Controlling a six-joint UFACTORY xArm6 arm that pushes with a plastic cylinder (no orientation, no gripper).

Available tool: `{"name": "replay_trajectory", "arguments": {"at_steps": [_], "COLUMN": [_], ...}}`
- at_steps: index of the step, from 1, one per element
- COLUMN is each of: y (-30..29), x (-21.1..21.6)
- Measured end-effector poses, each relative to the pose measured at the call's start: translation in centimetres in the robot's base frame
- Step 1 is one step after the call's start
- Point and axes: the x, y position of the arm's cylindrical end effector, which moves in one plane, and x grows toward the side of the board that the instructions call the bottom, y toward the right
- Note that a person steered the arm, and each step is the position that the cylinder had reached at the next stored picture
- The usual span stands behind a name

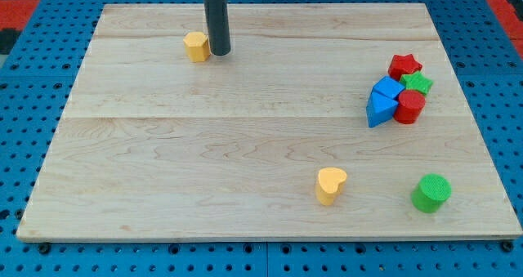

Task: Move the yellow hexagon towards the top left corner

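Note:
The yellow hexagon sits on the wooden board in the upper left part, a short way in from the top edge. My tip stands just to the hexagon's right, close beside it; I cannot tell whether it touches. The dark rod rises straight out of the view's top.
A yellow heart lies at the lower right. A green cylinder stands near the bottom right corner. At the right edge a cluster holds a red star, green star, red cylinder and two blue blocks.

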Motion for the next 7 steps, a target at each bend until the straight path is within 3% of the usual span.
{"name": "replay_trajectory", "arguments": {"at_steps": [3,5,6,7], "y": [-9.2,-11.3,-9.9,-10.1], "x": [-0.2,0.5,5.1,6.6]}}
